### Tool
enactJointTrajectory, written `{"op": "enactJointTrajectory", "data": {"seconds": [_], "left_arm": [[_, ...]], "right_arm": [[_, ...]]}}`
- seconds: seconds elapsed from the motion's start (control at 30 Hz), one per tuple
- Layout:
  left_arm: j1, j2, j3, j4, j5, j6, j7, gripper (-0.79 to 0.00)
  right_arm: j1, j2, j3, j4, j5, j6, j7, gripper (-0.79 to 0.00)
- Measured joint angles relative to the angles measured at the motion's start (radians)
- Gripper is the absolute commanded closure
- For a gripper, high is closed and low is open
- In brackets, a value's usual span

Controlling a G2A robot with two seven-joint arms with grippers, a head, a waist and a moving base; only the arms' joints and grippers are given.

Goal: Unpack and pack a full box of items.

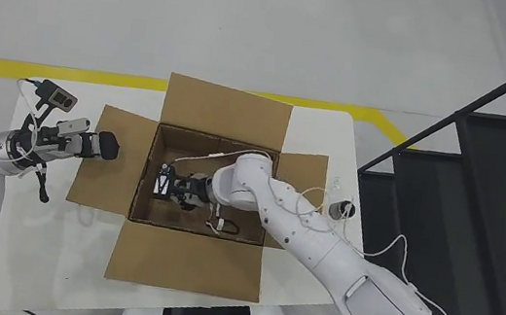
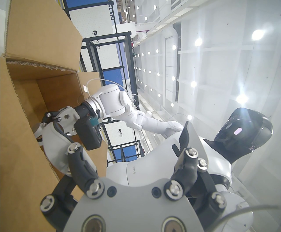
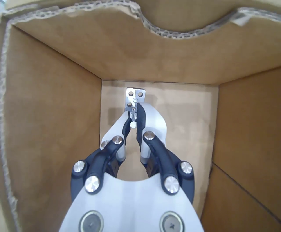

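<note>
Far left: left gripper (image 1: 95,145), spread wide, clasping nothing, hanging over the outer edge of a side flap of the cardboard box (image 1: 228,114). Beneath and beside it, white table (image 1: 22,251).

Past its fingertips, across the flap and the nearest wall: right gripper (image 3: 135,108), low inside the box, clenched on a small metal bracket (image 3: 135,93). Bracket pinched by one end between the pads (image 3: 141,116), its holed plate sticking out beyond the tips toward the box floor. Touching the floor or held just clear of it: cannot tell. Brown walls close around this gripper on every side, flaps folded outward above.

Farther right, well behind the right arm, off the table: black metal steps (image 1: 495,184).
</note>
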Motion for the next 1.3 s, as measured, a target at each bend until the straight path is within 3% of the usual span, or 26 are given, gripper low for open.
{"op": "enactJointTrajectory", "data": {"seconds": [0.33,1.3], "left_arm": [[0.000,0.000,0.000,0.000,0.000,0.000,0.000,-0.785],[0.000,0.000,0.000,0.000,0.000,0.000,0.000,-0.785]], "right_arm": [[-0.222,0.089,0.174,-0.332,-0.079,0.018,0.031,0.000],[-0.227,0.090,0.179,-0.338,-0.079,0.019,0.027,0.000]]}}
